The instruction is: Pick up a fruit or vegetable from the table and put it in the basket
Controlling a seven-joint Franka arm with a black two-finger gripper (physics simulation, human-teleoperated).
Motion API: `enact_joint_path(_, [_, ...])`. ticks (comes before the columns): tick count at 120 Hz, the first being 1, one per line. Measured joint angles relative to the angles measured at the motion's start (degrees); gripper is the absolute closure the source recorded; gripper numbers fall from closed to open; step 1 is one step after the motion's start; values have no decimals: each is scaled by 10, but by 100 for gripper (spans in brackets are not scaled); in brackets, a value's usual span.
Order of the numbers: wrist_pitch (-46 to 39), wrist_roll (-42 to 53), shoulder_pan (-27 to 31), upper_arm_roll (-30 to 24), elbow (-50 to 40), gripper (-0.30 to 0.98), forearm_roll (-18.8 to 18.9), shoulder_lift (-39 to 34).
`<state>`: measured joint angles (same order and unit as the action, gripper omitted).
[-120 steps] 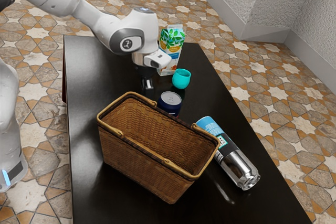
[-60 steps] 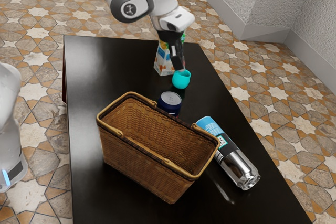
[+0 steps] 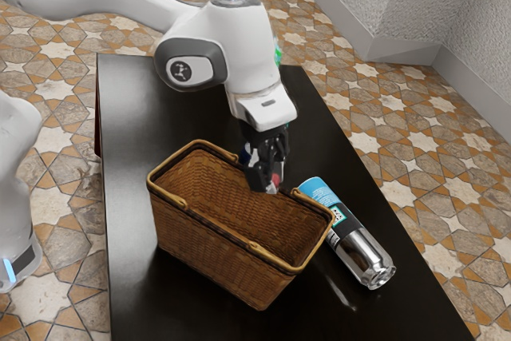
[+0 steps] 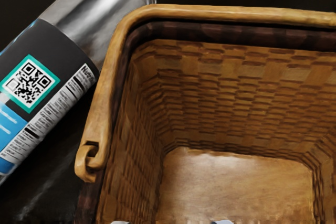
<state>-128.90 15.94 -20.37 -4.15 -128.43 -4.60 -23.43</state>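
The claw (image 3: 271, 184) has come nearer, to the basket's (image 3: 231, 255) far rim, clamped on a mostly hidden red thing (image 3: 276, 179); the arm (image 3: 251, 53) covers most of the carton (image 3: 278, 53).

Reddish fruit (image 3: 277, 178) near wicker basket (image 3: 211, 249)

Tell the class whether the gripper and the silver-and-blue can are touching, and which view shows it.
Apart. The exterior view shows a strip of dark table between the gripper and the can.
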Motion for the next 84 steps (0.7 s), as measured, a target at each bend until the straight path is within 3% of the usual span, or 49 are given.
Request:
enact_joint_path(34, [1,-26,-22,-2,-34,53,-26,3])
enact_joint_path(49, [1,-32,-25,-2,-36,23,-31,2])
enact_joint_path(66, [1,-38,-24,-2,-34,9,-31,2])
enact_joint_path(84, [53,-43,-3,-6,121,3,47,-4])
